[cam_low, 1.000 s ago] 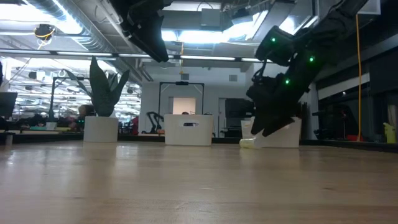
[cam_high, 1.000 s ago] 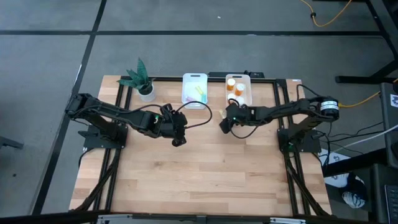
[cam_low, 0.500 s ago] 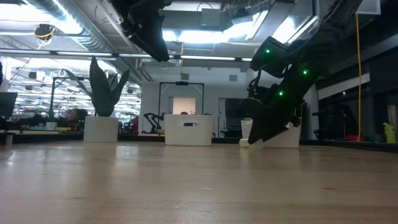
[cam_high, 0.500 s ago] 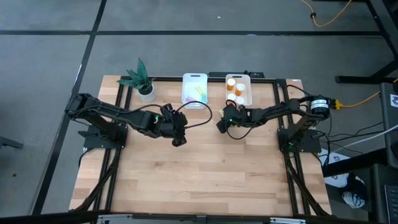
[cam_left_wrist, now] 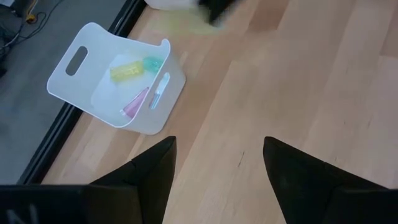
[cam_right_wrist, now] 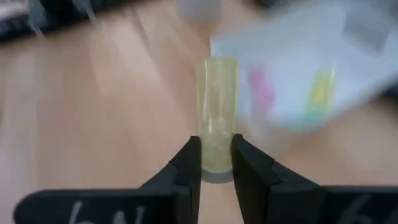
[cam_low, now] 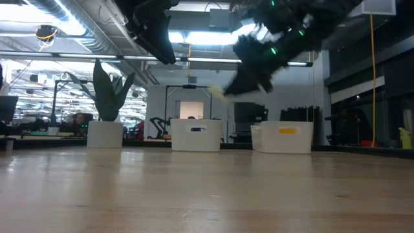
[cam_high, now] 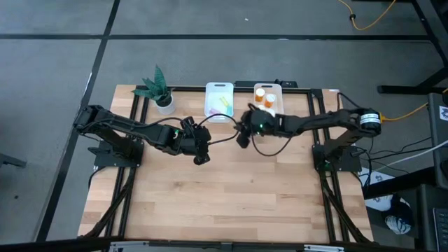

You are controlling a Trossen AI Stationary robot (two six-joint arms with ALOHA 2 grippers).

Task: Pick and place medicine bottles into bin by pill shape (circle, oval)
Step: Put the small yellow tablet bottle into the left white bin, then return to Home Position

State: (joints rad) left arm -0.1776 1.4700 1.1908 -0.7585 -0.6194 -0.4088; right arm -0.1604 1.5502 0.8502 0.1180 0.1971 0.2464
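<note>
We found the right gripper point(cam_high: 241, 137) raised clear of the table, between the two white bins at the far edge, its fingers point(cam_right_wrist: 188, 167) clamped on the white-capped end of a pale yellow-green medicine bottle point(cam_right_wrist: 217, 102). In the low view the gripper point(cam_low: 228, 91) hung well above the wood with the bottle point(cam_low: 216, 92) jutting out toward the left bin point(cam_low: 196, 134). A second earlier that gripper had been down at the tabletop in front of the right bin point(cam_high: 268, 102), beside a pale bottle lying there; by now it had lifted and swung leftward, and that spot on the table was bare.

The left bin point(cam_high: 219, 101) held yellow, green and pink items; the right bin held orange bottles with white caps point(cam_high: 260, 92). Both bins sat close to the table's far edge point(cam_high: 189, 88), with the potted plant point(cam_high: 158, 89) further left.

The whole near part of the wooden table point(cam_high: 224, 196) lay open for moving.

The left gripper point(cam_high: 199, 148) had not moved, hovering left of centre, its fingers point(cam_left_wrist: 148, 175) spread wide and holding nothing.

The orange of the bottles inside showed through the handle slot in the right bin's front, but we could read no writing on them.
</note>
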